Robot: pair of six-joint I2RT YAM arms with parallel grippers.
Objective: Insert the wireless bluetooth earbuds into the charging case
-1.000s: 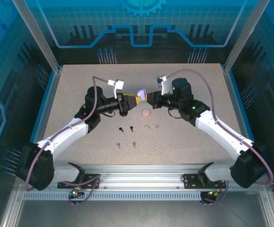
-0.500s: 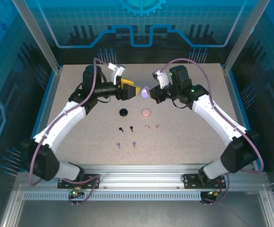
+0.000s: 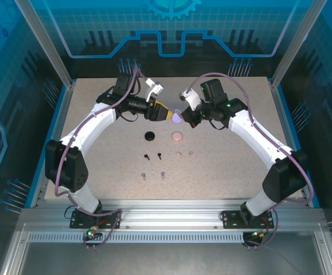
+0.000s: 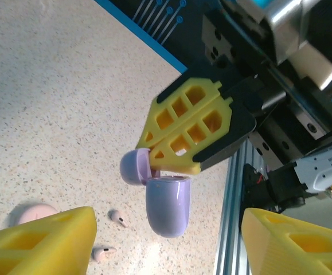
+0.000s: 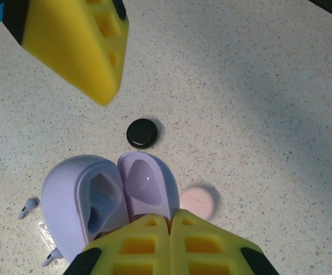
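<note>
We hold the purple case (image 5: 105, 197) open and empty.
Our right gripper (image 5: 170, 220) is clamped tight on its edge; our left gripper (image 3: 166, 114) gapes beside it, holding nothing.

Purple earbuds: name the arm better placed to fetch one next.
Left. The left fingers are open and empty; the right fingers are shut on the open purple case, held aloft.

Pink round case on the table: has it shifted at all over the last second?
No. The pink case lies where it was, just beyond the pale pink earbuds, which have not moved either.
</note>
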